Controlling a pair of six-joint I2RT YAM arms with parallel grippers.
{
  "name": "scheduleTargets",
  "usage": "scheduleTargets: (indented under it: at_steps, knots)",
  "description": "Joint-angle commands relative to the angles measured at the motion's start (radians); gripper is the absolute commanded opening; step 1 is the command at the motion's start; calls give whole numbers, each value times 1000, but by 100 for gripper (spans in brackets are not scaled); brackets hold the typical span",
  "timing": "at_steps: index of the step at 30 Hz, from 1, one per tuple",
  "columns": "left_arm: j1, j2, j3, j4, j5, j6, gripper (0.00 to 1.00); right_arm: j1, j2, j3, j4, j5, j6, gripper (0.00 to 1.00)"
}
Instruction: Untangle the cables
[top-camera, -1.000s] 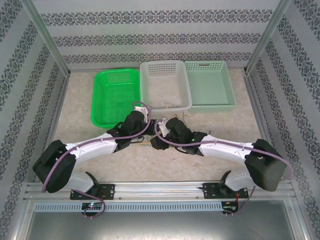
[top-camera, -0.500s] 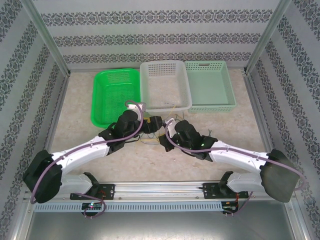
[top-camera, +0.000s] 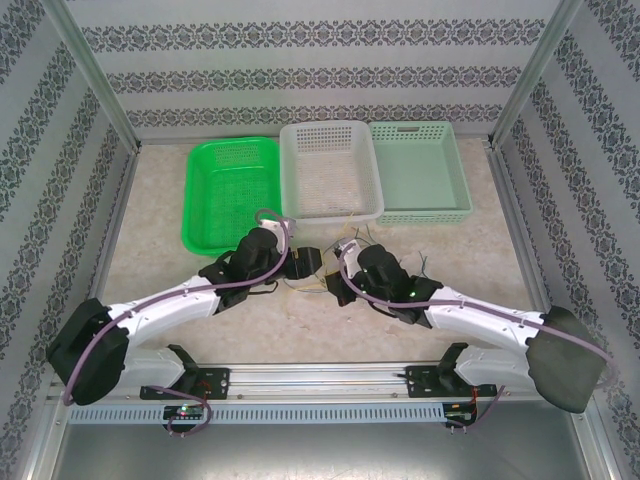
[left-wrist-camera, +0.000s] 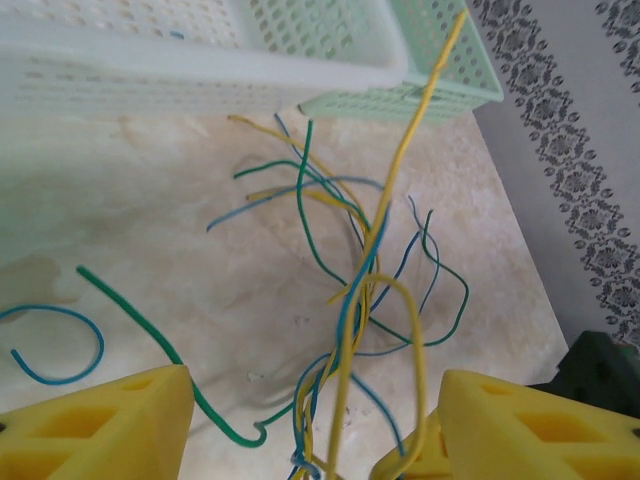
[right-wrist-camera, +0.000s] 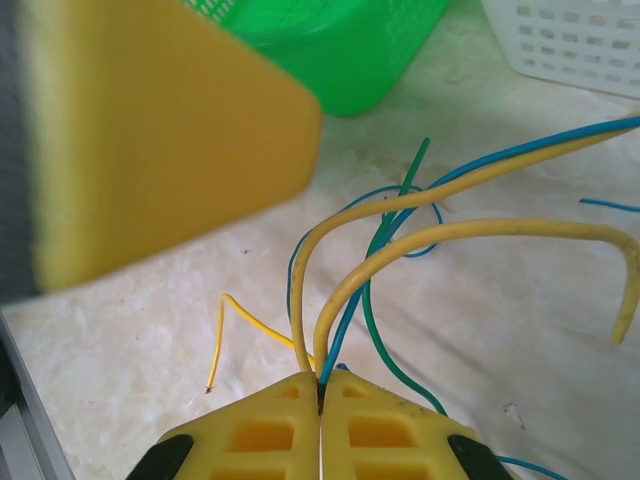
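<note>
Observe thin yellow, green, blue cables (left-wrist-camera: 350, 300): tangled on table (top-camera: 160, 260) just before white plastic lattice basket (top-camera: 330, 170), outside it. Right gripper (right-wrist-camera: 320, 388) pinched on yellow and blue cables. Left gripper (left-wrist-camera: 310, 420) wide, straddling tangle.

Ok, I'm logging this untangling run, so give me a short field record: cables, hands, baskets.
cables: yellow, green and blue, tangled on the table
left hand: open, pads either side of the tangle
right hand: shut on yellow and blue strands
baskets: green basket, white basket, mint basket, in a row behind the cables
</note>
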Motion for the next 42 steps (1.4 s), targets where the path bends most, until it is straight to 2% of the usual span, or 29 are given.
scheduleTargets:
  at_steps: [1, 10, 16, 20, 25, 27, 36, 42]
  knots:
    - [-1, 30, 4, 10, 48, -12, 64, -15, -50, -33, 36, 25, 27, 8]
    - [-6, 102, 28, 89, 142, 0, 61, -24, -84, -52, 34, 43, 40, 8]
    - [-14, 125, 46, 100, 166, 28, 57, -28, -81, -58, 45, 46, 50, 8]
    - [-18, 154, 62, 122, 183, 28, 41, -28, -81, -61, 49, 56, 60, 9]
    - [-17, 156, 72, 99, 155, 36, 8, -35, -84, -60, -13, 113, 95, 8]
    - [-16, 128, 64, 77, 122, 50, 0, -46, -84, -51, -86, 159, 118, 7]
    - [32, -98, -14, -19, -20, 108, 0, -184, -124, -37, -431, 292, 190, 5]
    - [42, -194, -62, -27, -75, 97, 0, -236, -167, -65, -485, 316, 238, 7]
